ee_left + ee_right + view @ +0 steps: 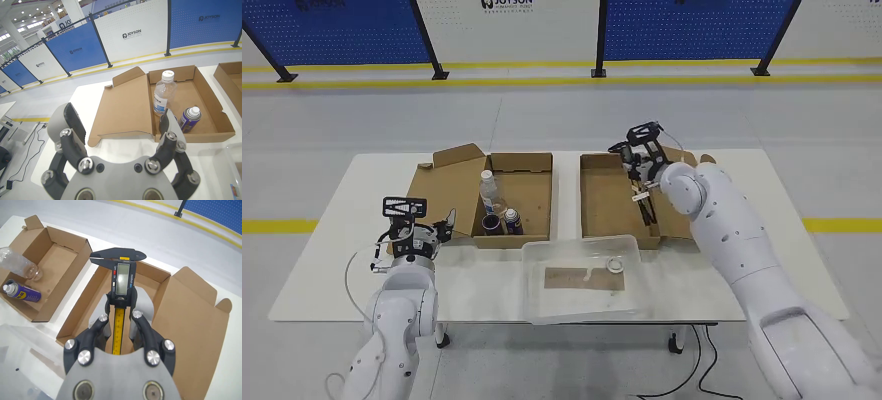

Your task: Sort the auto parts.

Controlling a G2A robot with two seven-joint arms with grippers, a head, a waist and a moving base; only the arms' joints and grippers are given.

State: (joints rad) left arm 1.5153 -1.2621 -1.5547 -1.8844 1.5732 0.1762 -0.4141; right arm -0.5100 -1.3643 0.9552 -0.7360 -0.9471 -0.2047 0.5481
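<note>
Right wrist view: right gripper (121, 308) grips the caliper (122, 281), seemingly clear of the right-hand box (79, 298) walls. Left gripper (119, 113) gapes above bare table (121, 149).

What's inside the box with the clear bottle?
The box holds an upright clear bottle, a purple spray can and a dark round container. What the dark container holds cannot be seen.

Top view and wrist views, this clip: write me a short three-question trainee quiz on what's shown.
1. True or false: the right gripper is shut on the digital caliper.
2. How many items stand in the cardboard box nearer the left gripper? A) one B) three C) five
3. Fill in: the left gripper is ____ (open or shut).
Key: 1 true; 2 B; 3 open.
</note>
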